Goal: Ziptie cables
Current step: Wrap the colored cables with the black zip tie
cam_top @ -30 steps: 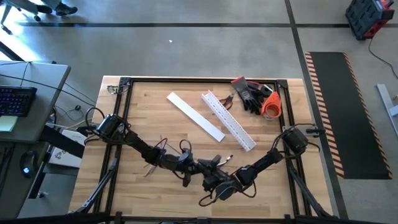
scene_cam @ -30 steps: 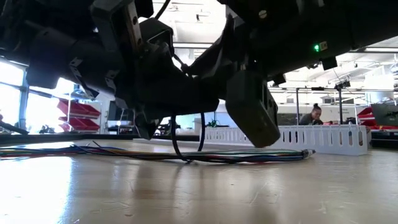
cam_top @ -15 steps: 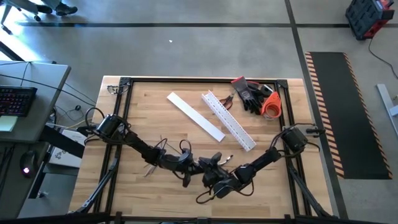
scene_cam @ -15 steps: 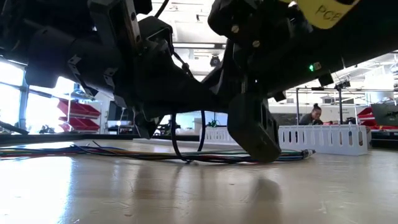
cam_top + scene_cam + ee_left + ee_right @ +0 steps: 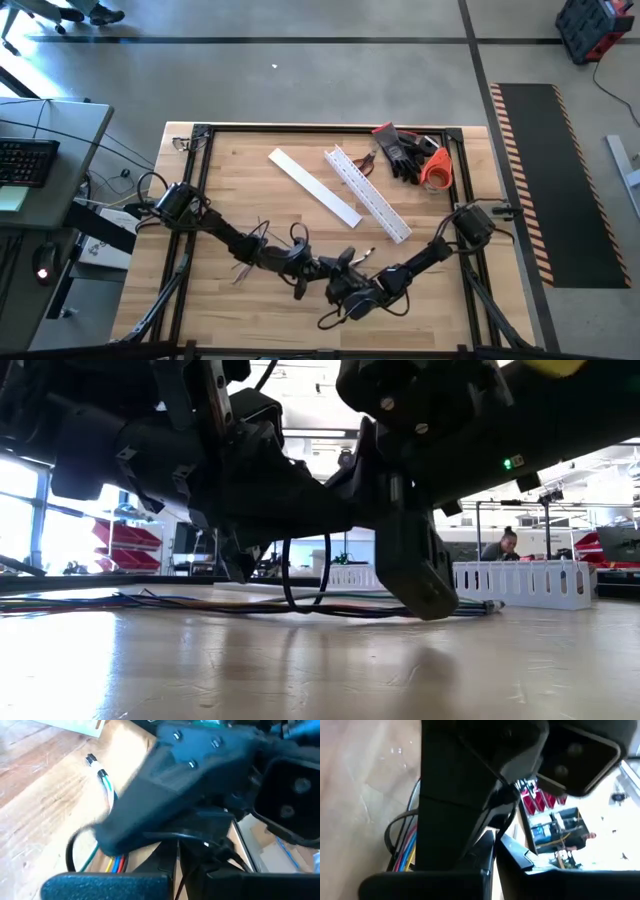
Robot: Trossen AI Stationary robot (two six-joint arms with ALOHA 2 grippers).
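Both claws crowd cables (image 5: 150,603) near front edge — table (image 5: 240,180) behind holds tools and white strips.

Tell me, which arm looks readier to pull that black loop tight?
Probably the right: its tool sits right by the black loop round the cables. The left tool is close too.

1. A smooth grey concrete floor (image 5: 330,80) surrounds the light wooden table top (image 5: 250,200), crossed by a dark line.
2. A black floor mat edged with orange-and-white hazard stripes (image 5: 560,180) lies to one side.
3. A grey desk carrying a dark keyboard (image 5: 25,160) stands opposite.
4. Red storage bins on shelving (image 5: 120,535) sit beside a bright window (image 5: 20,520).
5. A seated person (image 5: 500,545) shows far behind.
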